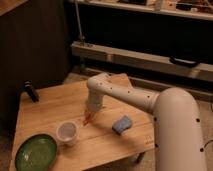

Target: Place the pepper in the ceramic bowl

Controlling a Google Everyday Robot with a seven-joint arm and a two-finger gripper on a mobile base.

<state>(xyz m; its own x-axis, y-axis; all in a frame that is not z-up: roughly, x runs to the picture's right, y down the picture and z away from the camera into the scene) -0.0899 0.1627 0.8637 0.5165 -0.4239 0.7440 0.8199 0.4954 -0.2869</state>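
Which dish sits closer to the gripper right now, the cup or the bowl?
The small white cup, right beside the gripper, which is down at the pepper. The green ceramic bowl sits farther off, beyond the cup.

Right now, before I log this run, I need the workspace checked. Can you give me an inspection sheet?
Surface: wooden table, bare planks between the items.
Job's things: pepper mid-table, outside the bowl; ceramic bowl at the near-left corner, empty.
Clutter: white cup beside the bowl; blue sponge right of the pepper; dark object at the far-left edge.
Grippers: gripper lowered at the pepper, between cup and sponge.
Cables: a dark one at the right edge, beside the arm's base.
Surroundings: shelf rail behind the table.
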